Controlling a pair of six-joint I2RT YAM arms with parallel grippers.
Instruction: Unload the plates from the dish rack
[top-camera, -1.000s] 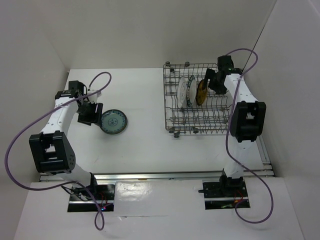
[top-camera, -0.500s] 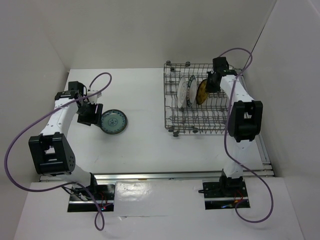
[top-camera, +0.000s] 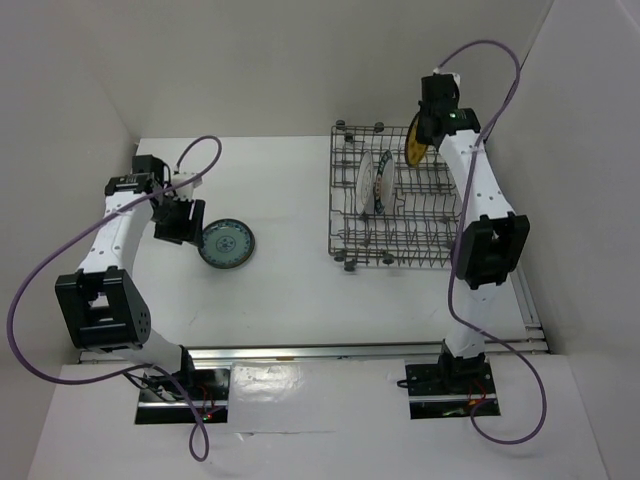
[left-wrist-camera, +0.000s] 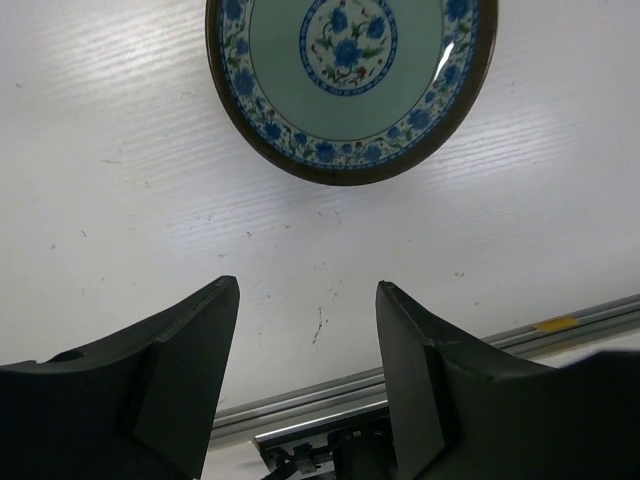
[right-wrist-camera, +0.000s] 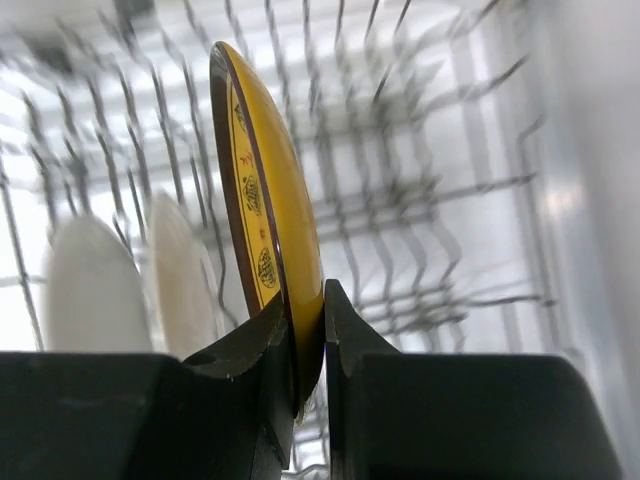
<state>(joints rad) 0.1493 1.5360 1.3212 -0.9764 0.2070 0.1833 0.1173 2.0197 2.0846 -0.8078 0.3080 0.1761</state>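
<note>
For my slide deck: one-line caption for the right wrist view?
Right tool pinches a yellow plate by its rim, blurred dish rack behind.

Robotics lab cell: plain white panel walls (top-camera: 300, 70) at 9, 12 and 3 o'clock boxing in a white table (top-camera: 290, 295); aluminium rail (top-camera: 330, 350) along the edge at 6 o'clock; purple cables (top-camera: 483, 42) looping loose; black base plates (top-camera: 220, 385) fixed at 5 and 7 o'clock.
</note>
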